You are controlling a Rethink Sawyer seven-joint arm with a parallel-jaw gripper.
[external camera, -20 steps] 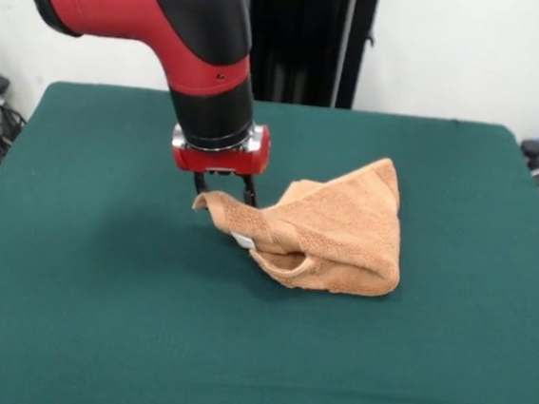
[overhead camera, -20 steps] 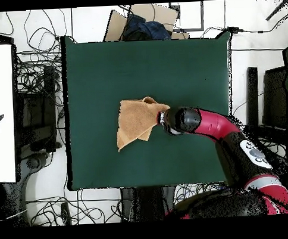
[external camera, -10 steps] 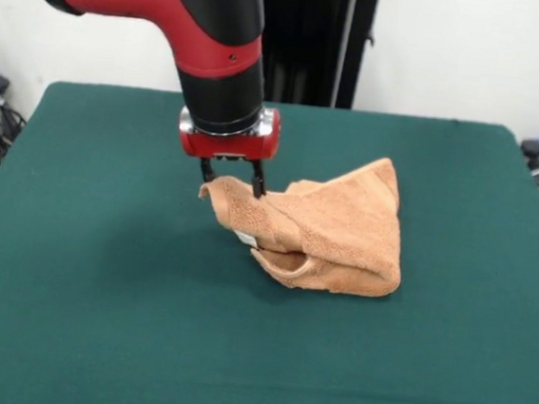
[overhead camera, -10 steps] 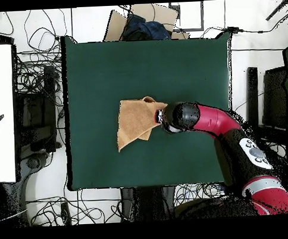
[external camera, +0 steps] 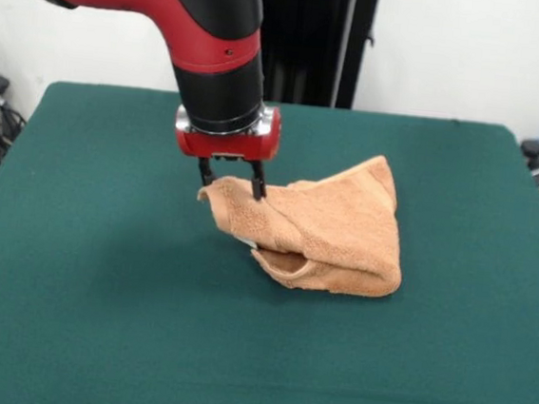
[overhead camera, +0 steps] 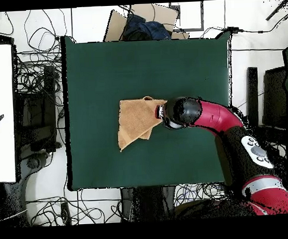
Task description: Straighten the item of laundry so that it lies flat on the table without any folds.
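Note:
The peach-orange towel [external camera: 333, 232] lies folded and bunched on the dark green table [external camera: 96, 319], right of the middle in the front view. My gripper [external camera: 229, 185] is open wide at the towel's left corner and holds it lifted off the table, so the cloth hangs in a fold below it. In the overhead view the towel [overhead camera: 134, 120] sits near the table's [overhead camera: 108, 66] middle, with my gripper [overhead camera: 161, 113] at its right corner, mostly hidden under the arm's wrist. The label barely shows.
Cables and boxes lie on the floor around the table in the overhead view. A white surface [overhead camera: 2, 112] stands at the left edge. The robot's black pedestal [external camera: 309, 39] stands behind the table's far side.
My gripper has risen a little, lifting the held corner higher. The rest of the towel has stayed in place.

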